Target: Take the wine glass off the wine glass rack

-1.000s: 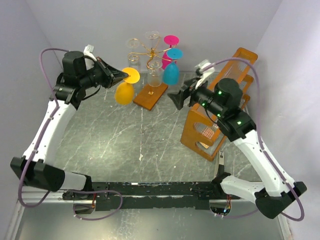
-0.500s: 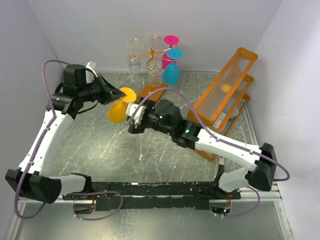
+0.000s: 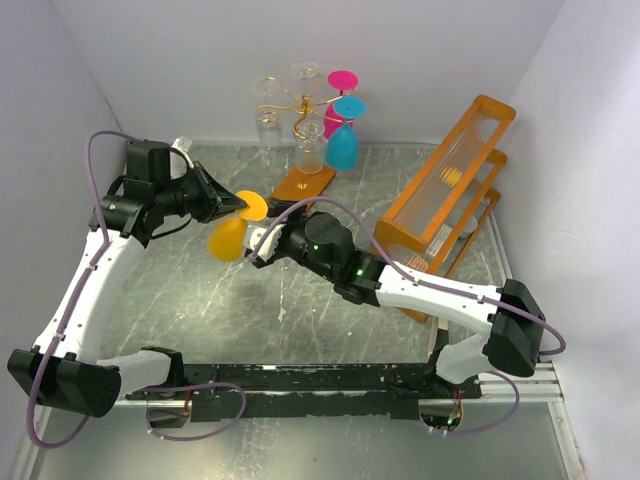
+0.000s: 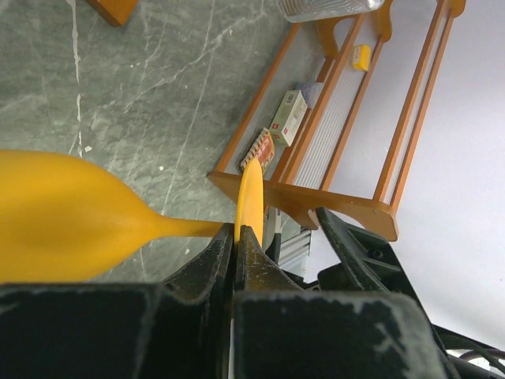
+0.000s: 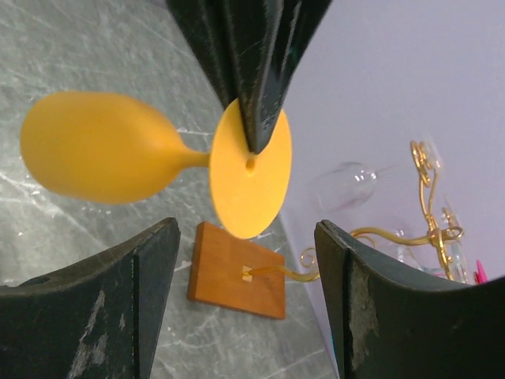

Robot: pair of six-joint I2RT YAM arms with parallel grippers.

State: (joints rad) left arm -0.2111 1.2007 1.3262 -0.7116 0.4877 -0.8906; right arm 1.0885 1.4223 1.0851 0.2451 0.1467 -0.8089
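Wine glass [image 3: 228, 240] hangs over the grey marbled desk [image 3: 200, 300], foot pinched in the left hand [image 3: 243, 203]; right hand [image 3: 262, 243] wide beside it; rack [image 3: 302, 183] behind, near the back wall [image 3: 300, 30].

We see pale, lilac-tinted walls [image 3: 420, 50] closing in the scene at the back and on both sides, plain and evenly lit, with only soft shadows. Below them lies a dark grey-green marbled tabletop [image 3: 200, 300] streaked with white veins. On its right side a big orange frame [image 3: 447, 185] with clear panels sits close to the right wall. A black rail [image 3: 330, 378] runs along the near edge.
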